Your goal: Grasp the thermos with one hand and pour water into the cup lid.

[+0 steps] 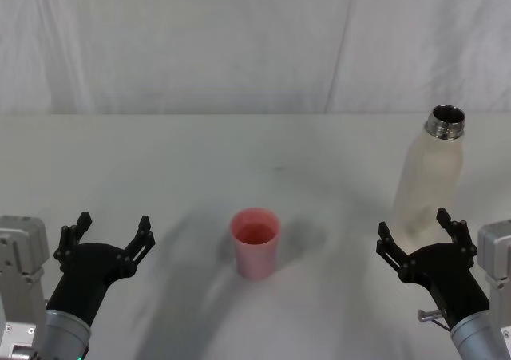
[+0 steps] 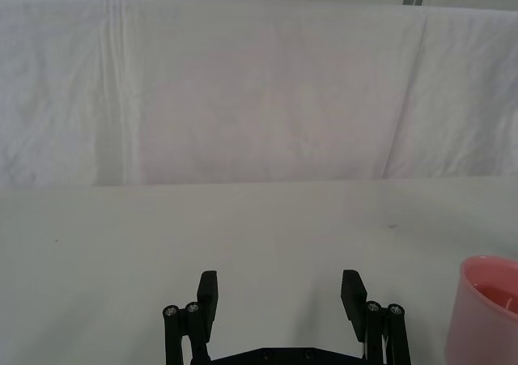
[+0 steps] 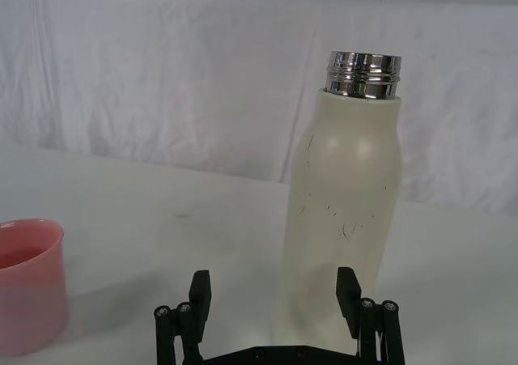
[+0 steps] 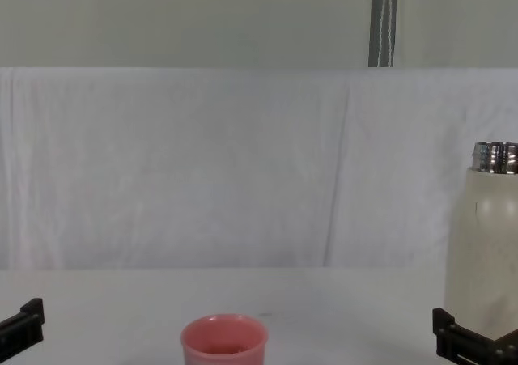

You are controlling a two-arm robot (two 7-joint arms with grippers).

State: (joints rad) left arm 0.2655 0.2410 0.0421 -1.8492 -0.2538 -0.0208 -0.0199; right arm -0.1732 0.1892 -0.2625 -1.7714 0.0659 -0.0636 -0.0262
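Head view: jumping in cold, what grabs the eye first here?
The tall cream thermos stands upright and uncapped at the table's right, with the open right gripper just in front of its base, not yet around it. The pink cup lid sits at the centre, and the open left gripper hovers apart at the left.

White table (image 1: 160, 160), creased white cloth backdrop (image 1: 200, 41) (draped behind), grey vertical pole (image 4: 383, 21)

Lighting: bright, even, diffuse. Soft grey shadows on the table (image 1: 200, 176) flank the cup lid (image 1: 255, 243). Focus sharp throughout.
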